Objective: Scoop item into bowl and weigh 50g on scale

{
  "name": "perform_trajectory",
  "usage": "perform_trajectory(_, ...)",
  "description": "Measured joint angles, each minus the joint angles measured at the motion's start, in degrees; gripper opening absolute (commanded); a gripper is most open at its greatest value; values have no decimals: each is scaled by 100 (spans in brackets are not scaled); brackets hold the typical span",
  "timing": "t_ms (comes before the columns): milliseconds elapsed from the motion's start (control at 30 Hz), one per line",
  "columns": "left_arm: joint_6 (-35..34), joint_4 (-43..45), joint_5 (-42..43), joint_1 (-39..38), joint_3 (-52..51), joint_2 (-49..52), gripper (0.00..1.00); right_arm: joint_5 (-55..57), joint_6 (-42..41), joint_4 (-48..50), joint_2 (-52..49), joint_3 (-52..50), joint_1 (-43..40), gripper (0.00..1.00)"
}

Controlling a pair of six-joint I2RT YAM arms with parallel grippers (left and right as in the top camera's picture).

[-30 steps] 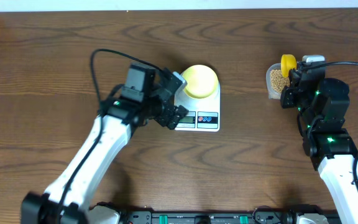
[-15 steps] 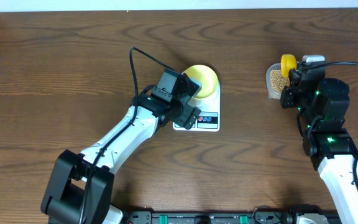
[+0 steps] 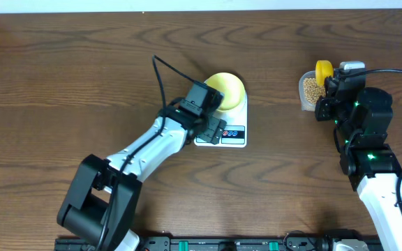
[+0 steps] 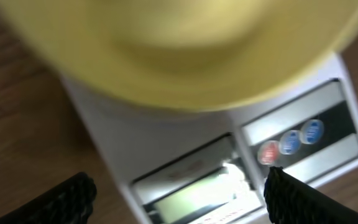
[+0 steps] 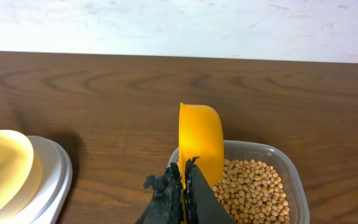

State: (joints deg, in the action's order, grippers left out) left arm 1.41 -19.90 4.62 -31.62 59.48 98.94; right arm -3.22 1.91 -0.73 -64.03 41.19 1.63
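**A:** What worries you?

**B:** My left gripper [image 4: 179, 202] hangs close over the scale [image 3: 237, 134], jaws wide and empty. One nudge could shove the empty yellow bowl [image 3: 227, 89] off it.

**A:** And the beans?

**B:** I see all the soybeans [image 5: 253, 190] in the clear tub [image 5: 294, 186] (none in the bowl). My right gripper [image 5: 184, 186] is clamped on the yellow scoop [image 5: 201, 140].

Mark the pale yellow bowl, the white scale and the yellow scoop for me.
Pale yellow round bowl [image 3: 230, 88]: overhead view, inside of the bowl.
White flat digital scale [image 3: 237, 120]: overhead view, bare platform behind the buttons.
Orange-yellow plastic scoop [image 5: 201, 140]: right wrist view, middle of its cup.
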Motion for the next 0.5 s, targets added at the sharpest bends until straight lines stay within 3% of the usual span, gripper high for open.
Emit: perform_trajectory(500,-570,-15,-866,-516,0,0,89,0,0,13,0,0,0,1)
